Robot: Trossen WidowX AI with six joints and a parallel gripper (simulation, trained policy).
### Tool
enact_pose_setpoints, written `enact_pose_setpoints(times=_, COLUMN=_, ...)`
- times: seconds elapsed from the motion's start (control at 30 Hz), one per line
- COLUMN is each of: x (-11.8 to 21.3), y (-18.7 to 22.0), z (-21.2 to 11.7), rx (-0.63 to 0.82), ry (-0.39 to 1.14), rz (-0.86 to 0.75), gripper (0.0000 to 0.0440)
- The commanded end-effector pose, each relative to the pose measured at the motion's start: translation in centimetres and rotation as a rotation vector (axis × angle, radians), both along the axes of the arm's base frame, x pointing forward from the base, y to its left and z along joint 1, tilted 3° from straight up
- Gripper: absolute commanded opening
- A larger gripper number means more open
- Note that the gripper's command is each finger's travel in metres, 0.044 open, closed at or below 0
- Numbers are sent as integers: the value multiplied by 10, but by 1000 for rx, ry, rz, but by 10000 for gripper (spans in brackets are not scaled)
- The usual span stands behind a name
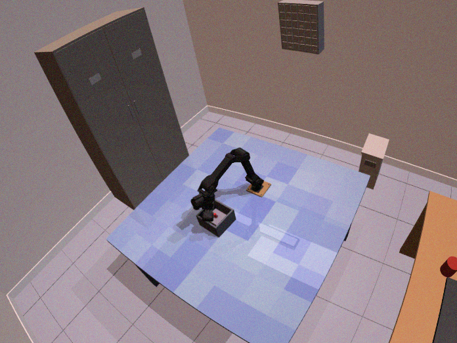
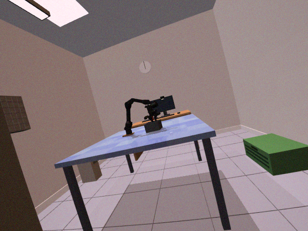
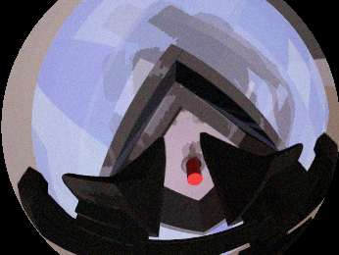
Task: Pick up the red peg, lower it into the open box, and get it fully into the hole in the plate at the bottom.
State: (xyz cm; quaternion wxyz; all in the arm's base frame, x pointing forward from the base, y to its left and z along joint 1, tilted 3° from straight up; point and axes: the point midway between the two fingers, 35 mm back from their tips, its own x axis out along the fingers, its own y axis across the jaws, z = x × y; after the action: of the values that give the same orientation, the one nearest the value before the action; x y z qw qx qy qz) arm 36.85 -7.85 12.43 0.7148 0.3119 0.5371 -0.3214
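The red peg (image 1: 215,215) (image 3: 194,173) stands roughly upright, leaning slightly, at the ringed hole in the pale plate (image 3: 182,124) on the bottom of the dark open box (image 1: 226,223) (image 2: 153,127) (image 3: 139,98). The hole's ring shows around its lower part. How deep it sits cannot be told. My gripper (image 1: 211,216) (image 2: 154,120) (image 3: 182,139) reaches down over the box. Its fingers stand apart in the wrist view, with gaps on both sides of the peg, so it is open and holds nothing. The peg shows nearer the right finger.
The box stands on the blue patchwork table (image 1: 236,291) (image 2: 109,149), in front of the arm's orange base plate (image 1: 266,187) (image 2: 124,135). The box walls rise around the plate. An orange desk (image 1: 413,306) with a red cylinder (image 1: 448,267) stands apart from the table.
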Motion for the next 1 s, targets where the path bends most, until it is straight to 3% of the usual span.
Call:
enact_pose_setpoints(times=0.0, x=2, y=-6, z=-1, rx=-6, ry=13, rz=2, gripper=146)
enact_pose_setpoints(times=0.97, x=1, y=-72, z=10, rx=-55, ry=63, rz=-46, gripper=173)
